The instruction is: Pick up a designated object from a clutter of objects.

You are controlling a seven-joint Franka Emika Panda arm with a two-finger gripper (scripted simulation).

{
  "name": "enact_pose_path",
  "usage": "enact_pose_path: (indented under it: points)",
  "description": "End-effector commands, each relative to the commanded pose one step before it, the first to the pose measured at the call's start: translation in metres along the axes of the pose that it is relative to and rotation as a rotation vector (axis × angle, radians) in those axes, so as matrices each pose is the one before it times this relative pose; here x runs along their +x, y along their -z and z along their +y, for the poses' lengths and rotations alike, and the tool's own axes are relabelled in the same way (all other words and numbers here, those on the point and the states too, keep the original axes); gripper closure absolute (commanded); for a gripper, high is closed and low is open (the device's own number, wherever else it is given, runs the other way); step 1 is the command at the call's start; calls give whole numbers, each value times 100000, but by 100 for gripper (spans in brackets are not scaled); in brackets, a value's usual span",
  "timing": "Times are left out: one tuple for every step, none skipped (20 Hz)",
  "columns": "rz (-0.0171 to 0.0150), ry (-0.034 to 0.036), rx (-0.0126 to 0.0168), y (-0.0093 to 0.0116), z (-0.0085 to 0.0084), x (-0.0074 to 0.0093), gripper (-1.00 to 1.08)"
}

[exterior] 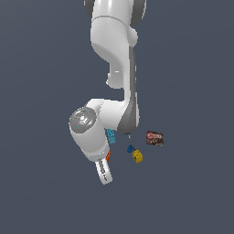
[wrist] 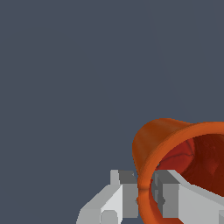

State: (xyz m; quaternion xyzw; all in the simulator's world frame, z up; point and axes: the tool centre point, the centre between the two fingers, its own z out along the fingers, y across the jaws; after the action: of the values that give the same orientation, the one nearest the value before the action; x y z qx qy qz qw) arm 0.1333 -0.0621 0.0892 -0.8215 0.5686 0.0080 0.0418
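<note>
Wrist view fills its lower corner with the orange cup (wrist: 175,148), upright, mouth toward the lens, thick rim caught between the two grey fingers (wrist: 127,192) of the gripper (wrist: 146,194); one finger outside the wall, the other inside the bowl; narrowed onto that rim, so holding the cup, as far as can be judged. Looks like hard, thin plastic: light, stiff, smooth and likely slippery; tapered sides would slide out of a squeeze across the body, so a pinch over the thick rim seems the surest hold; off-centre grip, so may swing. Exterior view shows only an orange sliver of the cup (exterior: 108,156) beside the white arm (exterior: 98,137); just past the cup, toward that view's right, the cyan block (exterior: 111,136), the yellow-and-blue piece (exterior: 135,154), then farther off the dark red packet (exterior: 155,138).
</note>
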Motion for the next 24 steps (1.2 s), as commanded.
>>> enact_pose_path:
  points:
    - [117, 100, 311, 1525, -572, -851, 108]
    - [0, 0, 0, 697, -235, -428, 108]
    - [0, 0, 0, 759, -256, -465, 108]
    - [42, -52, -19, 817, -264, -471, 108]
    - [0, 0, 0, 872, -295, -531, 108]
    - [0, 0, 0, 922, -313, -561, 108]
    - [37, -28, -14, 966, -322, -572, 108]
    - [0, 0, 0, 988, -336, -596, 108]
    - [39, -26, -14, 997, -335, -588, 108]
    - [0, 0, 0, 999, -342, -599, 108]
    - [41, -24, -13, 1001, -340, -589, 108]
    - [0, 0, 0, 997, -344, -596, 108]
    - [42, -23, -12, 995, -342, -585, 108]
    - [0, 0, 0, 989, -345, -588, 108]
    - [43, -21, -10, 985, -343, -578, 108]
    - [0, 0, 0, 976, -345, -578, 108]
    - [0, 0, 0, 968, -345, -573, 108]
    - [44, -19, -7, 964, -343, -565, 108]
    - [0, 0, 0, 950, -345, -561, 108]
    - [0, 0, 0, 939, -345, -554, 108]
    - [0, 0, 0, 927, -344, -547, 108]
    - [0, 0, 0, 914, -344, -539, 108]
    - [0, 0, 0, 900, -343, -530, 108]
    - [0, 0, 0, 880, -340, -518, 108]
